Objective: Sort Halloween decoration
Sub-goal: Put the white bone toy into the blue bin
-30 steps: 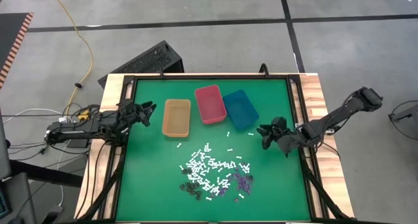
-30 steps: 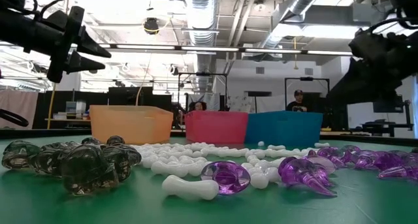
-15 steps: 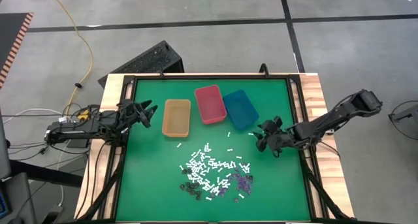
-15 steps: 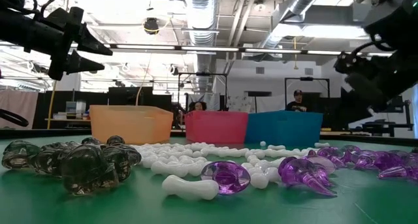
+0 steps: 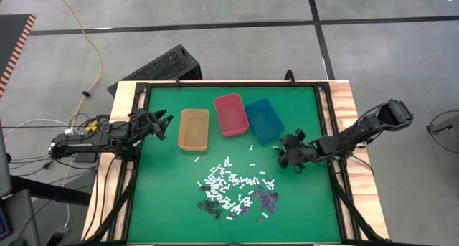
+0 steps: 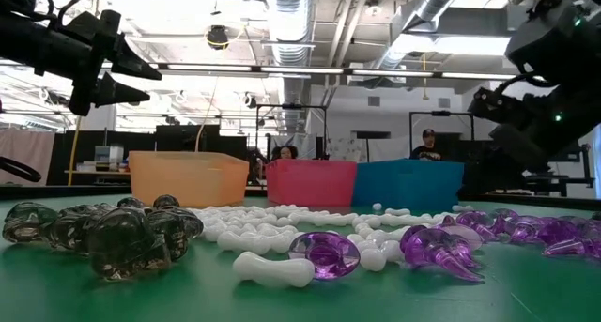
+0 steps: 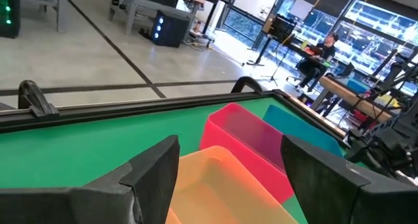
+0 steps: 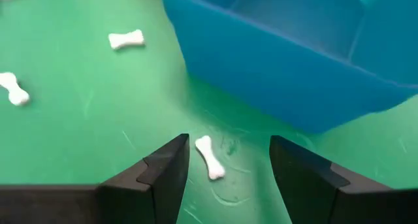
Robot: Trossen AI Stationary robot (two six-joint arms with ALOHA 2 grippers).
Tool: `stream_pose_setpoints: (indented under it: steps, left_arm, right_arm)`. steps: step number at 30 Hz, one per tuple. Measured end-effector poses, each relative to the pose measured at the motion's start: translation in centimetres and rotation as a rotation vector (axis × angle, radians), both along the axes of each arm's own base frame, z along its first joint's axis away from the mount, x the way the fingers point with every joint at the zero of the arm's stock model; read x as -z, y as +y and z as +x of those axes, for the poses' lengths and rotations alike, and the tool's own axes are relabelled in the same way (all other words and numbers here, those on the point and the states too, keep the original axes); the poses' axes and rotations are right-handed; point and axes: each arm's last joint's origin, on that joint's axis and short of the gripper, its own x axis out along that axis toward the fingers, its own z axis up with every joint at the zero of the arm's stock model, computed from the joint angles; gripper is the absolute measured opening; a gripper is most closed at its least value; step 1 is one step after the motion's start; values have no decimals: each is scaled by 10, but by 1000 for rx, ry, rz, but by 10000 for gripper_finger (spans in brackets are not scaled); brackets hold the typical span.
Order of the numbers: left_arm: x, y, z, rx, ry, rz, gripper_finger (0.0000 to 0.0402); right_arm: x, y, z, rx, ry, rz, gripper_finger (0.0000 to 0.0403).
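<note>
The Halloween decoration is a scatter of tiny pieces [image 5: 233, 188] on the green mat: white bones [image 6: 272, 266], purple bits [image 6: 324, 252] and dark bits [image 6: 103, 233]. My right gripper [image 5: 283, 154] is open, low over the mat just off the blue bin's near corner. In the right wrist view a single white bone [image 8: 210, 157] lies on the mat ahead of its spread fingers [image 8: 228, 145], untouched. My left gripper [image 5: 161, 121] waits open at the table's left edge, held level beside the orange bin [image 7: 230, 149].
Three bins stand in a row at the mat's far middle: orange [image 5: 193, 128], pink [image 5: 231, 113] and blue [image 5: 264, 120]. The blue bin's wall [image 8: 294, 48] rises close ahead of my right gripper. Loose bones [image 8: 126, 38] lie beside it. A raised black frame [image 5: 324, 124] edges the mat.
My right gripper has sunk toward the mat and moved toward the table's left, closer to the blue bin's near corner. The pieces and bins lie as before.
</note>
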Motion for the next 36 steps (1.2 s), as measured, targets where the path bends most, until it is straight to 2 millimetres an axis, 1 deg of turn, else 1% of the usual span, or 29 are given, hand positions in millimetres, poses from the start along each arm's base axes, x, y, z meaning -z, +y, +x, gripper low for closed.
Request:
stream_pose_setpoints:
  steps: [3, 8, 10, 13, 21, 26, 30, 36]
  left_arm:
    - [0, 0, 0, -7, -2, -2, 257]
    - [0, 0, 0, -8, -6, -6, 257]
    - [0, 0, 0, -8, -6, -6, 257]
    - [0, 0, 0, -8, -6, -6, 257]
    - [0, 0, 0, -8, -6, -6, 257]
    - [0, 0, 0, -8, -11, -12, 257]
    - [0, 0, 0, -8, -13, -14, 256]
    - [0, 0, 0, -8, -12, -13, 256]
  right_arm:
    - [7, -3, 1, -4, 49, 18, 244]
    - [14, -5, 8, -38, 71, 30, 244]
    - [16, -7, 10, -38, 72, 46, 238]
    - [19, -8, 11, -31, 81, 78, 210]
    - [20, -5, 11, -53, 88, 92, 98]
    - [20, -4, 11, -39, 77, 108, 42]
    - [15, -4, 13, -47, 23, 123, 25]
    - [0, -4, 11, -67, -55, 146, 23]
